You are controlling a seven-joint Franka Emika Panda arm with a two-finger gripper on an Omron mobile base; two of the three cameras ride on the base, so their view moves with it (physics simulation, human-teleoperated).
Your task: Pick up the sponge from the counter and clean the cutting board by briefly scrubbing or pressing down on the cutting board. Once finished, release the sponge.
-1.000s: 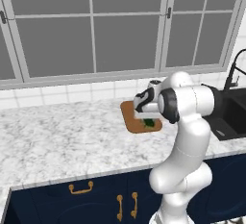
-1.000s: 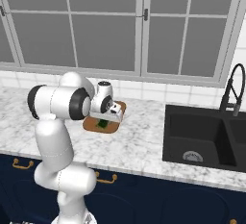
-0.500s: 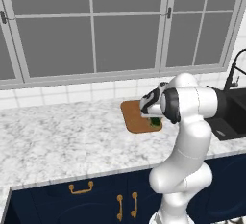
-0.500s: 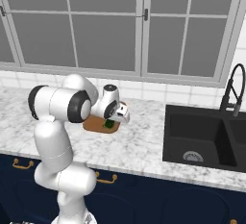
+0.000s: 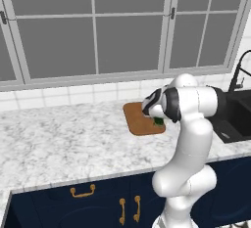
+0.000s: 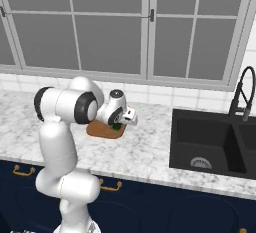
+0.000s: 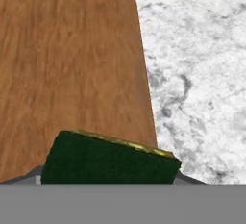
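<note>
gripper (image 6: 120, 125) low at frame centre, pinching sponge (image 7: 108, 159) between its tips. sponge at bottom of hand view, over right edge of cutting board (image 7: 67, 69), counter (image 7: 197, 59) at upper right.

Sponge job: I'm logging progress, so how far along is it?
Done: the sponge is off the counter, held at the pincer. In hand: it sits low over the cutting board; contact is unclear. Left: finish pressing or scrubbing, then release.
</note>
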